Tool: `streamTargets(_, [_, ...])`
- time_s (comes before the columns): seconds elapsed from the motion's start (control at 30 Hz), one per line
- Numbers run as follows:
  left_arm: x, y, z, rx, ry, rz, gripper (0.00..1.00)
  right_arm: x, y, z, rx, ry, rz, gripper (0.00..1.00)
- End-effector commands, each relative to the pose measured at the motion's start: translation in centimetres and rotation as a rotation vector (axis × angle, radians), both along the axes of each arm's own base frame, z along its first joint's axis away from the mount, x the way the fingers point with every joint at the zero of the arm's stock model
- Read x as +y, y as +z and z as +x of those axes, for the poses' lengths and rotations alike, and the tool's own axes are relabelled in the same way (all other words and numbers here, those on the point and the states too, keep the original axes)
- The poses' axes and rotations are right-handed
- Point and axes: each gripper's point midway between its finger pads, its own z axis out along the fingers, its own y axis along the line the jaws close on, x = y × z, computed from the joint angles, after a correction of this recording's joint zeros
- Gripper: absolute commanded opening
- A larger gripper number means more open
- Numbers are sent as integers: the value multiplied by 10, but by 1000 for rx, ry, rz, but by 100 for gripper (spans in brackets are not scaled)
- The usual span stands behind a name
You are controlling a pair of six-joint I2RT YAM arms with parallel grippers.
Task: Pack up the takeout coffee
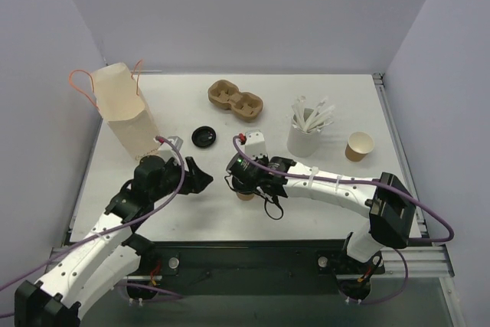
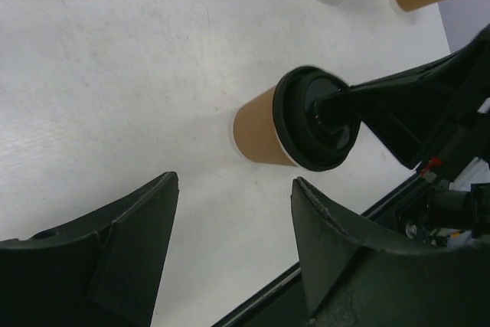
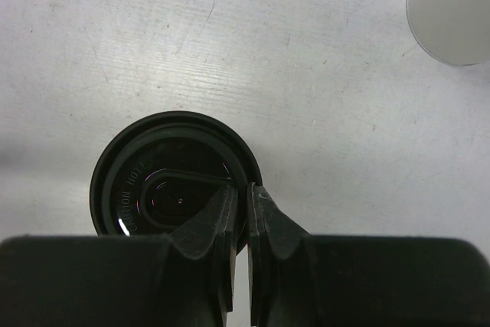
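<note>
The takeout coffee (image 1: 245,194) is a small kraft-brown paper cup (image 2: 260,132) that stands upright near the table's front, capped with a black lid (image 2: 310,124). My right gripper (image 3: 241,188) comes down on it from above. It is shut on the lid's (image 3: 153,181) rim, one finger inside the rim and one outside. The right gripper (image 1: 246,180) hides most of the cup in the top view. My left gripper (image 2: 235,181) is open just left of the cup, aimed at its side, with nothing between its fingers (image 1: 204,178).
A second kraft cup (image 1: 359,146) stands open at the right, next to a white cup of sticks (image 1: 305,137). The brown two-hole carrier (image 1: 236,99) lies at the back. A loose black lid (image 1: 204,136) and a handled paper bag (image 1: 122,109) are on the left.
</note>
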Motion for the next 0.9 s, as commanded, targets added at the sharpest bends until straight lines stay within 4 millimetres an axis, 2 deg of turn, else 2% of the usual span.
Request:
streamTargets(0.0, [-38,-5,-6,53,-115,-211,69,-15,-28,-11,42,-21,-79,0])
streamTargets(0.3, [-63,-16,0,80,-166,-302,68,-12,-31,-14,45,-18,-62,0])
streamTargets(0.57, [-71,-23,4,84,-157,-311,66,-12,-31,-15,44,-20,-48,0])
streamTargets(0.8, [-79,-36,8,109,-163,-305,61,-11,-30,-17,47,-18,-36,0])
streamTargets(0.87, [-82,-33,8,97,-179,-318,61,-10,-31,-17,48,-17,-33,0])
